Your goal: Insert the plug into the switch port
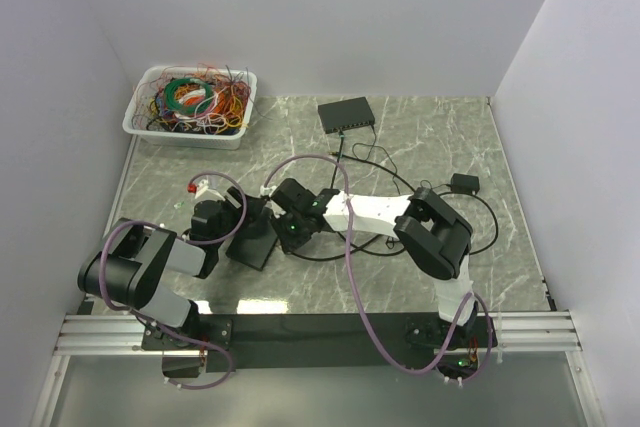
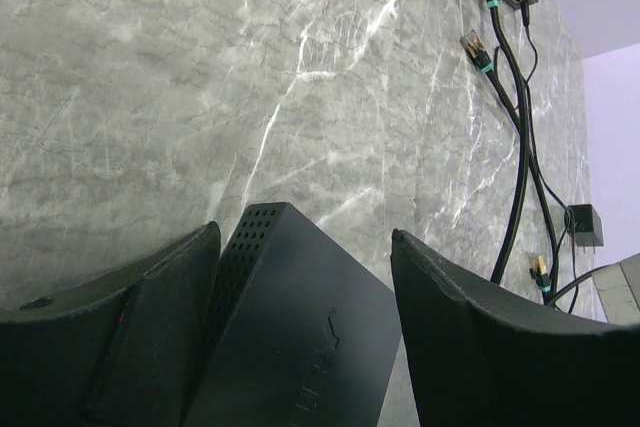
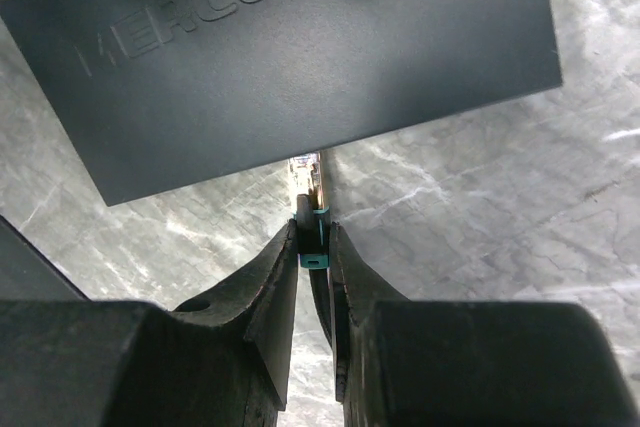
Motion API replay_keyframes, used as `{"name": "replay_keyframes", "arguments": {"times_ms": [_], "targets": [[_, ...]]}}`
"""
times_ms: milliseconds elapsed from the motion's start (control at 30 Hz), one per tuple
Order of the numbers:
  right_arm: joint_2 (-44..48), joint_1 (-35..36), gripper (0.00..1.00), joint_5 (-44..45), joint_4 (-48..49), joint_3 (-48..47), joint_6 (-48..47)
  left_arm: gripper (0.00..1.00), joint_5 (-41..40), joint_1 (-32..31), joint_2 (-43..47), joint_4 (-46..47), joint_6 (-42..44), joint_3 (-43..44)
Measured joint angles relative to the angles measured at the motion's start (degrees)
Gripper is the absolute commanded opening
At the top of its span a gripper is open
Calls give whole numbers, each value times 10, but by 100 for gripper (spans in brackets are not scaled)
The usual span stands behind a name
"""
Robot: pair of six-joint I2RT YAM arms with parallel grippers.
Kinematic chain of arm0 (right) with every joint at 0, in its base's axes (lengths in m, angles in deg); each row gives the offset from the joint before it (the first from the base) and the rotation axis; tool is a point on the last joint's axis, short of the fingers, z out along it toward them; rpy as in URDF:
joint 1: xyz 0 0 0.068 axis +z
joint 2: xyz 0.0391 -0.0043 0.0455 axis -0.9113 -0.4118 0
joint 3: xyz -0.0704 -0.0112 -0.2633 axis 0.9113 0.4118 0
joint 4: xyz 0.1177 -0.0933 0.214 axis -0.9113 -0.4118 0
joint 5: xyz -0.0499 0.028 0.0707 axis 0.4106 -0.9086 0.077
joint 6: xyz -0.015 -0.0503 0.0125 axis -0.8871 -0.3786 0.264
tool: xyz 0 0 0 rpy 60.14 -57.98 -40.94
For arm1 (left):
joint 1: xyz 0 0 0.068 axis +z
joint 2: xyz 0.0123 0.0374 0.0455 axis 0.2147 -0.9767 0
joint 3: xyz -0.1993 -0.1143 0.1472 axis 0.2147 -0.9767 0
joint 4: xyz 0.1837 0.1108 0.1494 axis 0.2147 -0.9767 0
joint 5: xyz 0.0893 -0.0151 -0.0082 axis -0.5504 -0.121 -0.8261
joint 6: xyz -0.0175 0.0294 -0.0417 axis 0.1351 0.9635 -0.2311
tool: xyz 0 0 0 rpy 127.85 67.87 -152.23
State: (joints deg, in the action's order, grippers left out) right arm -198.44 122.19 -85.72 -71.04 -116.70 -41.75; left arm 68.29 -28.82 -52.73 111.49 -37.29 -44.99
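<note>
A black switch lies flat on the marble table between my two grippers. My left gripper is open and straddles one end of the switch; its left finger lies against the perforated side, and its right finger stands apart. My right gripper is shut on a plug with a teal boot. The plug's tip sits right at the lower edge of the switch, at its port side. The ports themselves are hidden.
A second black switch sits at the back with black cables plugged in. Loose teal-booted plugs lie beside it. A power adapter lies at the right. A white bin of coloured wires stands at the back left.
</note>
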Motion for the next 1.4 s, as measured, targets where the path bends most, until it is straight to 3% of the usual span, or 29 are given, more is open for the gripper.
{"name": "replay_keyframes", "arguments": {"times_ms": [400, 1400], "targets": [[0, 0, 0, 40, -30, -24, 2, 75, -3, -1, 0, 4, -4, -3], [0, 9, 0, 30, -42, -34, 9, 75, -4, -1, -9, 14, -4, -3]]}}
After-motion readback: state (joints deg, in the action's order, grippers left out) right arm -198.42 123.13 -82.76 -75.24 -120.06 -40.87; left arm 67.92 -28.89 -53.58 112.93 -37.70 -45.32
